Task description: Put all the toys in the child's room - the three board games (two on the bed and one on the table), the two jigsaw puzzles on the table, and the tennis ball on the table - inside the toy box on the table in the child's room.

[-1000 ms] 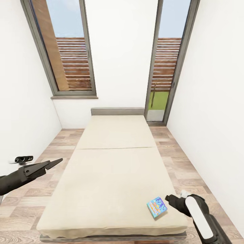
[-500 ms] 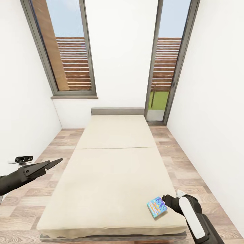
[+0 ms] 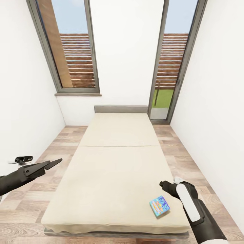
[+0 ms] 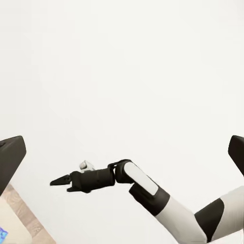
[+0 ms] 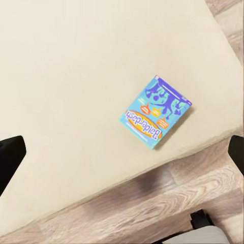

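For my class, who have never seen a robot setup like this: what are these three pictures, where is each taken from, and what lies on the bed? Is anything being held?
These are simulator renders of a two-armed robot. The head view looks down from its head at a bed with a cream mattress. The left gripper hangs over the floor beside the bed; the right gripper hovers just above a small blue board game lying flat near the mattress corner. The other two pictures come from cameras near each gripper. The right wrist view looks down on that game; the left wrist view looks across at the right arm against a white wall. Both grippers are open, and nothing is held.
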Tool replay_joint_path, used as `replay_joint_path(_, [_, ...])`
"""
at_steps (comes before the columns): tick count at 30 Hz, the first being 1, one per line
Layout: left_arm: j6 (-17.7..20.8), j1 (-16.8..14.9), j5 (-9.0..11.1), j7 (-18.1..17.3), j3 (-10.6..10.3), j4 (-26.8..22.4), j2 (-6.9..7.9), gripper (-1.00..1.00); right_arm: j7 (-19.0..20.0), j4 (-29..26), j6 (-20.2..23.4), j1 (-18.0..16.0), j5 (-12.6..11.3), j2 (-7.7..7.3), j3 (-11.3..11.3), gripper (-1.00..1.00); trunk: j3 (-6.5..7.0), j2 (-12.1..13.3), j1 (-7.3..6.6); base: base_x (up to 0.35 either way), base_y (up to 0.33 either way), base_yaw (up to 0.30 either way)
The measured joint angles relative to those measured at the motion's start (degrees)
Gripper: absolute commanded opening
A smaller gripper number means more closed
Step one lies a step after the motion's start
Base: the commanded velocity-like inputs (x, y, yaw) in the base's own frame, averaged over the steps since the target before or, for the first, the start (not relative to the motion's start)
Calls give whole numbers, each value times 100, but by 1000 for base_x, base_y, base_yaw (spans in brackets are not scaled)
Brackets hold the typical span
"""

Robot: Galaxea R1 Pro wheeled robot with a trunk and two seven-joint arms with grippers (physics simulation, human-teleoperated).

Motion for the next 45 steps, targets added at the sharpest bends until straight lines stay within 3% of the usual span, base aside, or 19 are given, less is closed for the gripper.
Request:
replay_joint_path(4, [0, 0, -3, 0, 14, 11, 16, 100, -18, -9, 60, -278, 3, -5, 262, 100, -35, 0, 0, 0, 0, 121])
replay_joint_path(10, [4, 1, -8, 0, -6, 21, -4, 100, -28, 37, 126, -358, 15, -8, 410, 100, -87, -1, 0, 0, 0, 124])
replay_joint_path(17, [2, 0, -47, 0, -19, 37, -18, 100, -22, 117, 133, -372, 14, -88, 425, 100, -148, -1, 0, 0, 0, 127])
replay_joint_path(23, [-1, 0, -167, 0, -23, 61, -25, 100, -36, 162, 144, -374, 18, -38, 438, 100, -200, -1, 0, 0, 0, 128])
replay_joint_path(36, [-55, 0, -185, 0, -21, 66, -20, 100, -16, 361, 100, -374, 9, -115, 383, 100, -313, -1, 0, 0, 0, 121])
replay_joint_path(45, [-114, -1, -182, -1, -22, 69, -21, 100, 34, 488, 81, -375, 9, -248, 351, 100, -397, -1, 0, 0, 0, 12])
